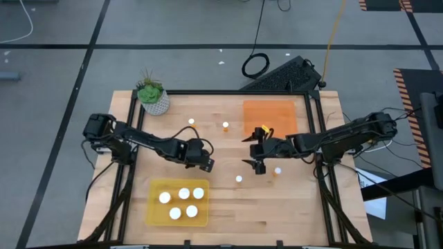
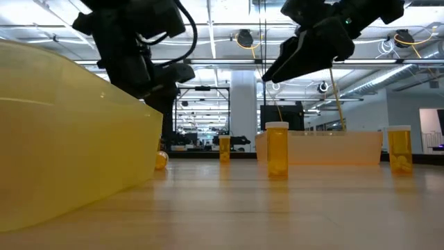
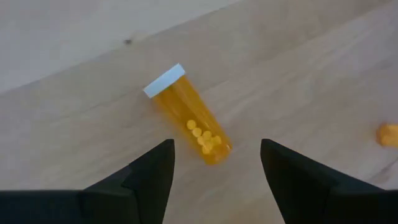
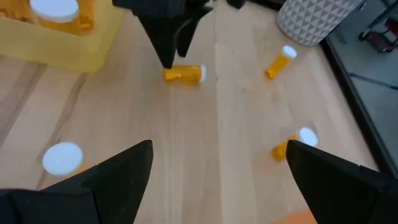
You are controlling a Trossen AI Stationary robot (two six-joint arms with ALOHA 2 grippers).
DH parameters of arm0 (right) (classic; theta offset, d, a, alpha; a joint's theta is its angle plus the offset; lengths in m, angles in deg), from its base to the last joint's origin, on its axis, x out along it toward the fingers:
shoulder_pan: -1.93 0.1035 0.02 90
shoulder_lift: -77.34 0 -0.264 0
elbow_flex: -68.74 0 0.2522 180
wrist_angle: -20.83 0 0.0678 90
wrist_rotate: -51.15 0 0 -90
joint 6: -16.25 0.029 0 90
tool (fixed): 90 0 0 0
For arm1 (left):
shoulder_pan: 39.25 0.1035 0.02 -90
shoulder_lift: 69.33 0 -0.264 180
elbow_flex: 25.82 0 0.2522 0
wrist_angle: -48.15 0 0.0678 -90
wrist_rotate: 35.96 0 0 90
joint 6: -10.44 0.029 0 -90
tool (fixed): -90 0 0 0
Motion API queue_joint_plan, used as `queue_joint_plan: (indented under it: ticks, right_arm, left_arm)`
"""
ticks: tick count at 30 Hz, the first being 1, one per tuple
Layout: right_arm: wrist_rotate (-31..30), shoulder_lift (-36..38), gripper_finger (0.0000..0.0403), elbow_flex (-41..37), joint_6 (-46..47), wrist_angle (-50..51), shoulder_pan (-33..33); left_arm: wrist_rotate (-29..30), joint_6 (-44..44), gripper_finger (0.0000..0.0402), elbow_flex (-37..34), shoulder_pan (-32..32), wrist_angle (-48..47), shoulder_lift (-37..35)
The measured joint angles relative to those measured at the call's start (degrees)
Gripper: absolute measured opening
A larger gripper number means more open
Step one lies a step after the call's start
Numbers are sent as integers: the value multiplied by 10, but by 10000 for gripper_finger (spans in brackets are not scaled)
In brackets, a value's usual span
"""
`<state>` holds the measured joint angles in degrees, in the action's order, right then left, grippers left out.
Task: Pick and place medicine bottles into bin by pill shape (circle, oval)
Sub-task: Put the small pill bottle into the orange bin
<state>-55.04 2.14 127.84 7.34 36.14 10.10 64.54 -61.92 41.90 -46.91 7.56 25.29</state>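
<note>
My left gripper (image 3: 214,168) hovers open over a medicine bottle (image 3: 186,118) that lies on its side on the wood, white cap (image 3: 165,81) away from the fingers and round pills inside. Its fingers stand on either side of the bottle's bottom end without touching it. My right gripper (image 1: 250,151) is open and holds nothing, just near of the orange bin (image 1: 275,117). Other bottles stand or lie on the table (image 1: 192,122), (image 1: 225,126), (image 1: 239,178), (image 1: 277,171). The yellow bin (image 1: 178,202) holds several upright bottles.
A white pot with a green plant (image 1: 152,97) stands at the far left corner. In the low view the yellow bin's wall (image 2: 69,139) fills the near left. Bare wood lies between the two bins. Dark frame rails run along the table's edges.
</note>
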Motion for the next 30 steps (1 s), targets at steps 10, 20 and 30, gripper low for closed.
queue_joint_plan:
  ticks: [10,20,30]
  right_arm:
    - [16,3,361,0,-37,-24,-18]
    - [44,3,361,0,-36,-35,-25]
    - [44,3,361,0,-34,-36,-25]
  left_arm:
    - [2,-34,239,0,0,-5,7]
    - [-19,-45,239,1,11,18,47]
    - [-11,-17,222,1,17,26,59]
